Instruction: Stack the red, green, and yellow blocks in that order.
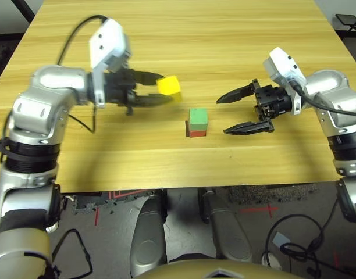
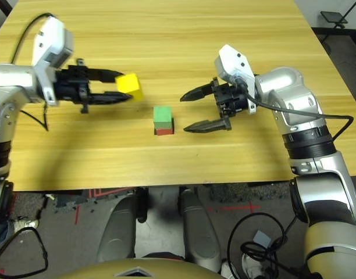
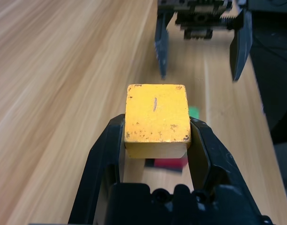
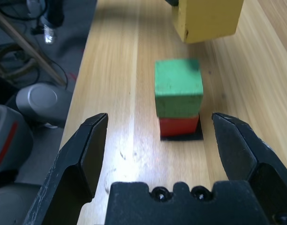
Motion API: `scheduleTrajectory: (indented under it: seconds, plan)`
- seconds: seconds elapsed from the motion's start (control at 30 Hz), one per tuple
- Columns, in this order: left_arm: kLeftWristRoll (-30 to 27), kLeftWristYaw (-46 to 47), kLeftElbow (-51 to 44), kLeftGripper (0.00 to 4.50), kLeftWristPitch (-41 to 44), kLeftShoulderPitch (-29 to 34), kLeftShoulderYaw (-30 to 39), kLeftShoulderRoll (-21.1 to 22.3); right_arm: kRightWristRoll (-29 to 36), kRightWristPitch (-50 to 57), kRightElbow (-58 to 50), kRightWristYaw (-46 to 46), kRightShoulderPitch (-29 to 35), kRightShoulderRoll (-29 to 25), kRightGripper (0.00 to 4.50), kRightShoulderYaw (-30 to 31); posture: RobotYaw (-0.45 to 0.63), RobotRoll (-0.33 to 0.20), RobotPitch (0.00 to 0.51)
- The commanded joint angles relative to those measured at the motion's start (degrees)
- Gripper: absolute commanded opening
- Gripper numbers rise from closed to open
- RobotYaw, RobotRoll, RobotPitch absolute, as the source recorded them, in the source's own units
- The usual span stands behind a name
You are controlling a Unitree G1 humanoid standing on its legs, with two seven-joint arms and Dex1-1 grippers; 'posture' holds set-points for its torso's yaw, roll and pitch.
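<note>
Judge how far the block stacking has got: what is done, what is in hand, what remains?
Done: the green block sits on the red block. In hand: the left gripper holds the yellow block above the table, beside the stack. Left: set yellow on green. The right gripper hangs open by the stack.

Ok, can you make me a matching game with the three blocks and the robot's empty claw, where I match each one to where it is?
Things:
1. yellow block
2. green block
3. red block
4. right gripper

Places or states:
A. at the bottom of the stack, on the black patch
B. open and empty, beside the stack
C. held up off the table in the left gripper
D. sitting on top of the red block

Pairs: 1-C, 2-D, 3-A, 4-B
</note>
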Motion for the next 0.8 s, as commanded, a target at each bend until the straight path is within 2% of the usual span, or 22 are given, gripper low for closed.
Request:
scheduleTrajectory:
  seconds: [0.03, 0.37, 0.8]
  plan:
    - [0.06, -0.29, -0.41, 1.98, -0.15, -0.61, -1.88, -0.84, -0.67, -0.99, -0.35, -0.25, 1.20, -0.96, 4.50, -0.65, -0.03, -0.087, 0.245]
    - [0.96, -3.20, 0.21, 1.98, -4.03, 0.25, -4.37, -0.97, -0.78, -1.44, -0.81, -2.65, 3.29, -1.93, 4.50, -1.81, -0.06, -0.078, 0.256]
    - [5.61, -5.19, 5.69, 1.98, -11.78, -0.03, -6.34, -2.17, 0.35, 0.56, -2.90, -3.74, 3.33, -1.88, 4.50, -1.83, -0.07, -0.079, 0.263]
